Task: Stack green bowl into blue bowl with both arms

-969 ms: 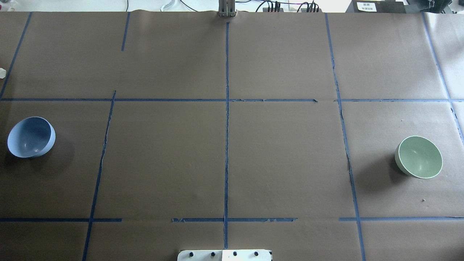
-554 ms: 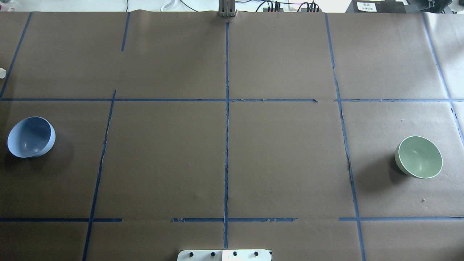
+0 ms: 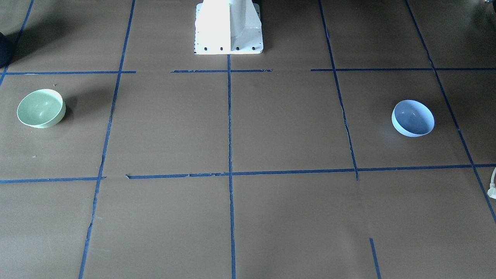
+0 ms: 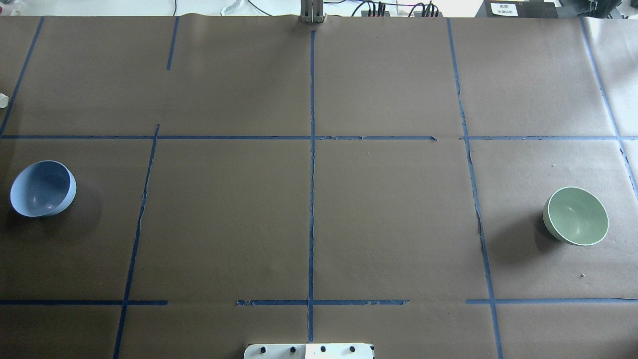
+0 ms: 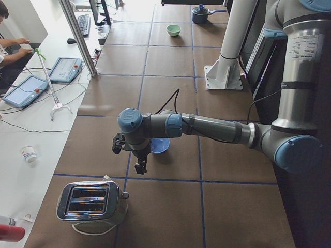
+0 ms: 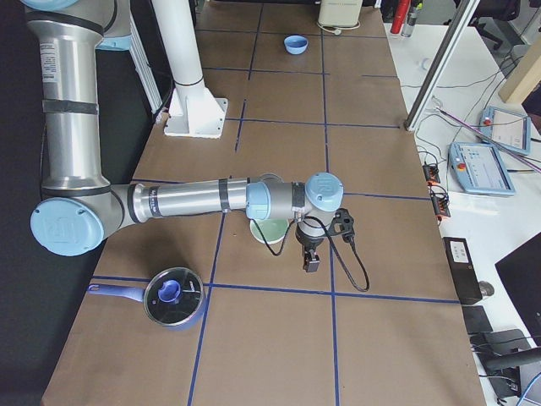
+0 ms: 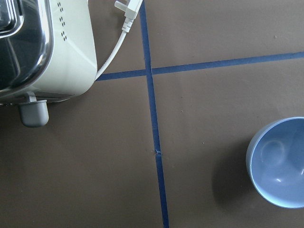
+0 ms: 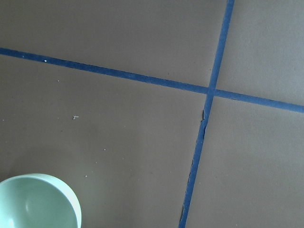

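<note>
so honestly nothing has changed over the last second. in the overhead view the blue bowl [image 4: 43, 188] is parked in the same spot at the table's [image 4: 309, 224] 9 o'clock edge, and the green bowl [image 4: 575, 216] is in the same spot at 3 o'clock. both are upright, empty and well apart, with the whole taped grid between them. same shadows too. so for the task that reads as zero progress: nothing lifted, nothing stacked, and my guess is we're right at the start, with both arms just getting into position.

the arms don't show in the overhead or front views at all, only from the sides. the left arm [image 5: 217, 128] reaches out low with its tool hanging near the blue bowl, between it and the toaster [image 5: 92, 200]. its wrist cam has the bowl at about 4 o'clock in frame, partly cut off. the right arm [image 6: 186, 200] does the mirror thing by the green bowl, which sits at 7 o'clock in its wrist cam. there's a lidded blue pan [image 6: 173, 296] nearby at the arm's 7 o'clock.

jaws: can't tell for either arm, since the side views are too small to show whether they're spread or pressed together. neither looks to be touching a bowl.
</note>
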Robot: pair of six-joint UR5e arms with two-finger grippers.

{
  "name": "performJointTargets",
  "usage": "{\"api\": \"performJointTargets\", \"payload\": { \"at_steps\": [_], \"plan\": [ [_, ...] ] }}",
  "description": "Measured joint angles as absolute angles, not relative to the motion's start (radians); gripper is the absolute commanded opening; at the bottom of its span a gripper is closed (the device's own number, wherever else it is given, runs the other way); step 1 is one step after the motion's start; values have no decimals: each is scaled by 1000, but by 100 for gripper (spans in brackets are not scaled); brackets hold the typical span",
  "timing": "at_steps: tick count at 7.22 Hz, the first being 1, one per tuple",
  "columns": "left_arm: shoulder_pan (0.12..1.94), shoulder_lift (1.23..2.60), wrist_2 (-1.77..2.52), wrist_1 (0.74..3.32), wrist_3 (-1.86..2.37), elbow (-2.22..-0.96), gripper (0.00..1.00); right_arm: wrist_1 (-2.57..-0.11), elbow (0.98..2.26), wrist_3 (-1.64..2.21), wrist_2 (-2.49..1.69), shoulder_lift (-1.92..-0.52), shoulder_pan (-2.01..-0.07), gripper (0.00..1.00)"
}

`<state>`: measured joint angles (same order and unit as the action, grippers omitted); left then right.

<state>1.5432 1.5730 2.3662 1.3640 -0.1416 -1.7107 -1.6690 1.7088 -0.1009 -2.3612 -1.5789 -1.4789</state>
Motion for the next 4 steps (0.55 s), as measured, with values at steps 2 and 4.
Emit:
{"api": "performJointTargets", "payload": {
  "at_steps": [2,4],
  "plan": [
    [1501,1546,2377,1455,-99,-1692,100,-1670,1709,-100,-2363,-1581,-1479,100],
    [1346,1537,2368,1639,194,-1670,100,-1669,1709,-102,-2364,-1583,-1479,100]
  ]
}}
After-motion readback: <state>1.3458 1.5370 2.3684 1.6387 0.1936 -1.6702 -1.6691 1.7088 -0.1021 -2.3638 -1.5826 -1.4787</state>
